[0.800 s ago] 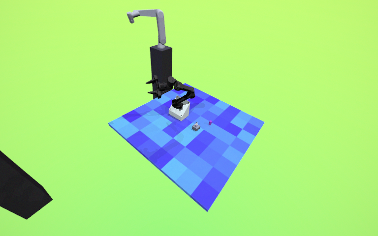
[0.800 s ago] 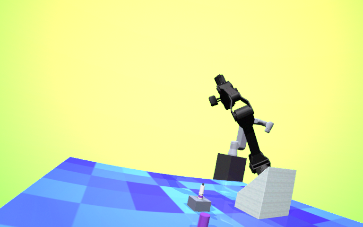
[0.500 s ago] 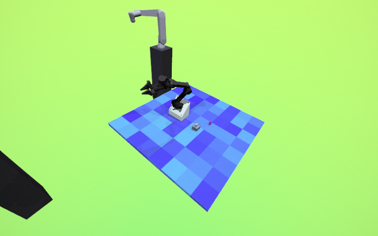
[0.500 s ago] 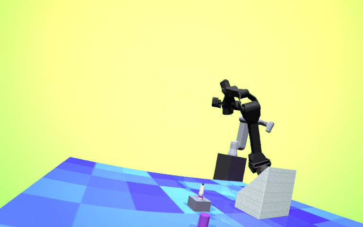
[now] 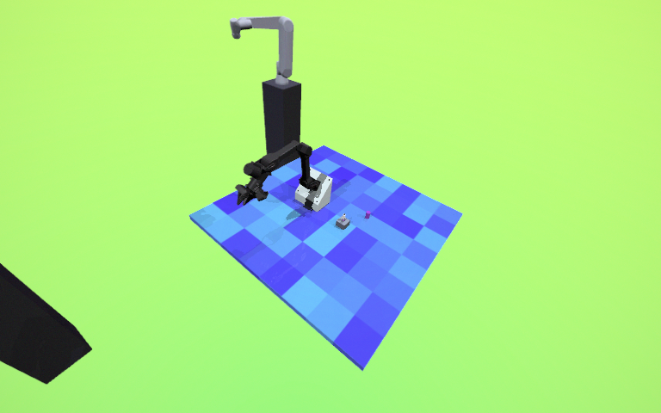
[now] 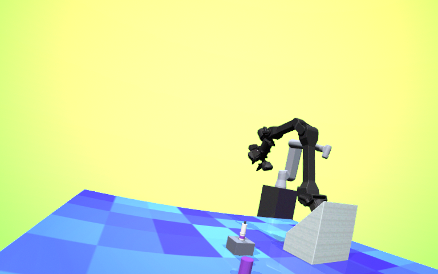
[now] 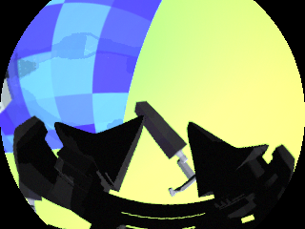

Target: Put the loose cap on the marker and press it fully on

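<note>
Checkered blue table [image 5: 350, 301], white marker [image 6: 243, 230] upright, purple cap [image 6: 246, 265] beside.

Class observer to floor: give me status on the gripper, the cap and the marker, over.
Gripper open, empty, high above the table. Cap loose on table, apart from marker upright in holder block. Nothing between them.

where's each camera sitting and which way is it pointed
Top: high and far off, looking down at an angle on the checkered table; shows the whole arm, its white base, the marker in its holder block and the purple cap.
Exterior: low at table level by the cap, facing the marker, block and arm.
Wrist: on the arm behind the hand, showing both open fingers.
Top and exterior share marker, cap and arm; all three show the grey arm on the black pillar.
</note>
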Controlling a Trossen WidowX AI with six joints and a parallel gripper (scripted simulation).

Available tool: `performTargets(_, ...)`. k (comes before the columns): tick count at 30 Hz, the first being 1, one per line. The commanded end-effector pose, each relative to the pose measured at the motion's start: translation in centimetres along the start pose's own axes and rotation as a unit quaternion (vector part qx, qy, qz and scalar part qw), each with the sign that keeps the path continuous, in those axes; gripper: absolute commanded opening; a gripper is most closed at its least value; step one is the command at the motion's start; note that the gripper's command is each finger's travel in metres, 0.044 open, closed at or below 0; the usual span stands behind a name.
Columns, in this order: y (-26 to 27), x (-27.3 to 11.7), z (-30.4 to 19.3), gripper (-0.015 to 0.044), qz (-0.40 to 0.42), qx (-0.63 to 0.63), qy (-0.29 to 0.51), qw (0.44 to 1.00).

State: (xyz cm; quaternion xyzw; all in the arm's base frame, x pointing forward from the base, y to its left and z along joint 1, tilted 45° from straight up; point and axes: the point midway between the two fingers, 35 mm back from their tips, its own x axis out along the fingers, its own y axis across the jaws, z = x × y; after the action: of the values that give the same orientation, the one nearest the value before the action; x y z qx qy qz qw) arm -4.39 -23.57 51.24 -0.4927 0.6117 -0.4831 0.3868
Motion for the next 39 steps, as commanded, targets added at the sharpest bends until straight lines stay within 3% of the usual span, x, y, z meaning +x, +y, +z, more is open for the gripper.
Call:
performTargets(1, 0.9, 2.1, 3.3, 0.0245, 0.03, 0.081, -0.052, 0.995)
performTargets(9, 3.3, 5.1, 12.7, 0.0245, 0.105, 0.192, -0.165, 0.962)
performTargets(19, 7.7, 5.9, 23.3, 0.0245, 0.249, 0.317, -0.197, 0.894)
performTargets(26, 12.5, 2.3, 34.1, 0.0245, 0.376, 0.376, -0.187, 0.826)
performTargets(34, 16.1, -2.4, 39.4, 0.0245, 0.442, 0.399, -0.147, 0.79)
performTargets(39, 20.4, -7.6, 44.3, 0.0245, 0.498, 0.423, -0.085, 0.753)
